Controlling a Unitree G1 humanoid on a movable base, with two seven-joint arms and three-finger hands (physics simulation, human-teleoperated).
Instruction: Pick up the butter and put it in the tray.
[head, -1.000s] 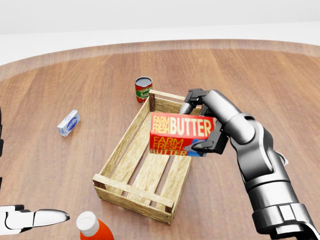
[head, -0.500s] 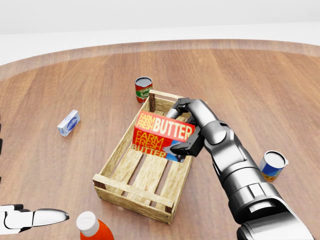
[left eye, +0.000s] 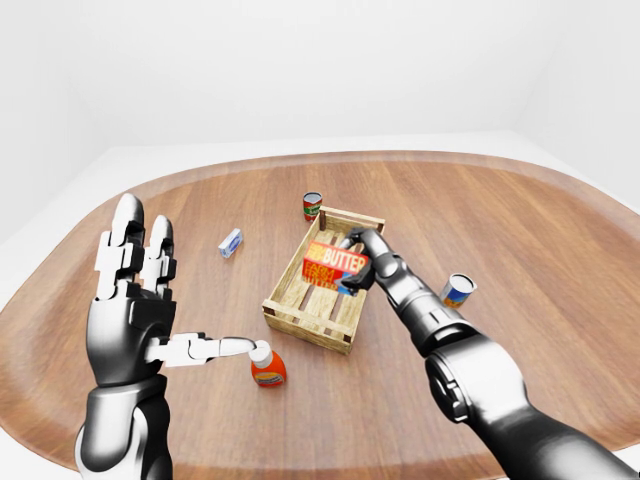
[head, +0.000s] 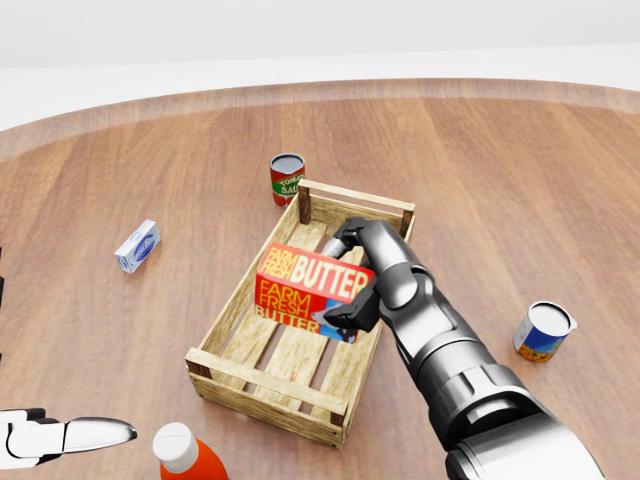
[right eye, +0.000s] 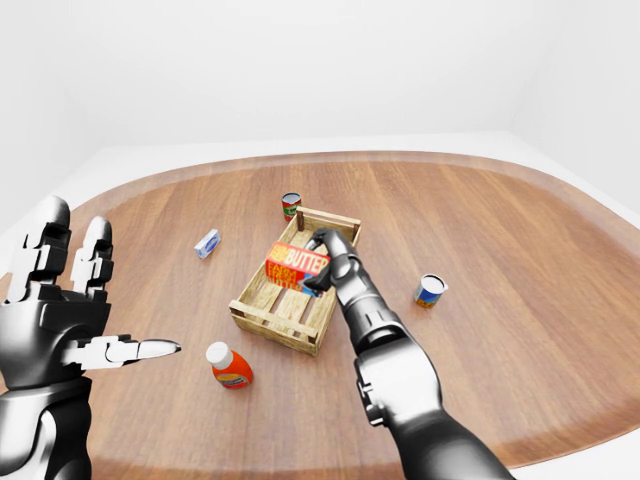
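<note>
The butter box (head: 312, 287) was gripped by the right hand (head: 355, 275), fingers clamped on its right end — tilted, held over the middle of the wooden tray (head: 262, 376) at the centre of the head view. The left hand (left eye: 135, 300) was raised at the left-eye view's lower left, fingers spread apart, above the tabletop (head: 520, 180).
</note>
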